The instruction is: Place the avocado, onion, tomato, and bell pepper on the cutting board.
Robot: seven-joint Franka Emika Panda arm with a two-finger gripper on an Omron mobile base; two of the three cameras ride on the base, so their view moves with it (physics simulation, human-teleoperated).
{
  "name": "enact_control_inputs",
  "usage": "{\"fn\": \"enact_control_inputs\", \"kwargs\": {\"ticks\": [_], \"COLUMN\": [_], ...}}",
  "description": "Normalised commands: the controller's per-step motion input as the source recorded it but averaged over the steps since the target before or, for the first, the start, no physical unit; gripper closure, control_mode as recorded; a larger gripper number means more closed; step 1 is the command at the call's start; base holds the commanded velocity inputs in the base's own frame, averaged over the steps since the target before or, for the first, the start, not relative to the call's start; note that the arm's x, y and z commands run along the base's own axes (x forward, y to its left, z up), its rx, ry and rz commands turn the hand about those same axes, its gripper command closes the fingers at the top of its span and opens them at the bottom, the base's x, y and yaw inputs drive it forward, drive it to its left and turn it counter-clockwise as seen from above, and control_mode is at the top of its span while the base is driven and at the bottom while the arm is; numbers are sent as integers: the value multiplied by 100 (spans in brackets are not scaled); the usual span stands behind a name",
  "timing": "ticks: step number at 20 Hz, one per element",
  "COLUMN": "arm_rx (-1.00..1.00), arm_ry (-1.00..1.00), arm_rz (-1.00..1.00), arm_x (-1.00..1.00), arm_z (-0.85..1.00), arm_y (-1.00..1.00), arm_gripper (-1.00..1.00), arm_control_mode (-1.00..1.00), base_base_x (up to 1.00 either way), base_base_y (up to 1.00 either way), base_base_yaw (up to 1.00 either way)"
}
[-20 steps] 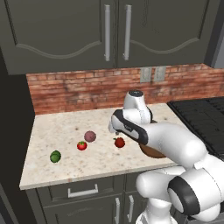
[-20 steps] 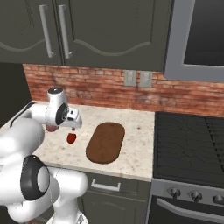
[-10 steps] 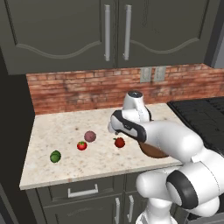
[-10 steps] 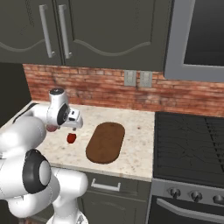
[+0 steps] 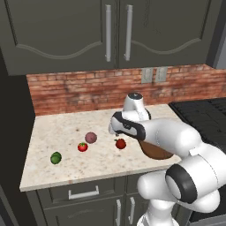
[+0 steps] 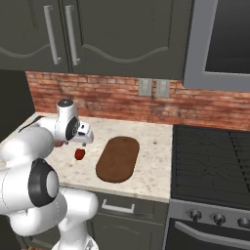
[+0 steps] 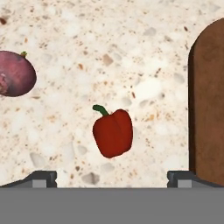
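Four foods wait on the worktop; I see my gripper, jaws spread wide and empty, directly above the bell pepper, cutting board alongside.

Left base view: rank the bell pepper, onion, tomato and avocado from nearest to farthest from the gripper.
1. bell pepper, just below the gripper
2. onion, to its left
3. tomato, farther left
4. avocado, far left, near the counter's front

- arm's wrist crept a touch right in the right base view, gripper now hanging over the bell pepper
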Motion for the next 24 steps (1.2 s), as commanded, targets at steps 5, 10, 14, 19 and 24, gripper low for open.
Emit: {"fn": "enact_control_inputs", "kwargs": {"ticks": [5,10,14,19,24], "arm_rx": [0,0,0,0,0], "arm_ry": [2,2,2,0,0], "arm_rz": [0,0,0,0,0], "arm_x": [1,6,6,7,5], "arm_z": [-14,-17,-18,-18,-19], "arm_y": [0,0,0,0,0], "arm_gripper": [-100,-100,-100,-100,-100], "arm_control_mode": [-100,-100,-100,-100,-100], "base_base_x": [0,0,0,0,0], "base_base_y": [0,0,0,0,0], "base_base_yaw": [0,0,0,0,0]}}
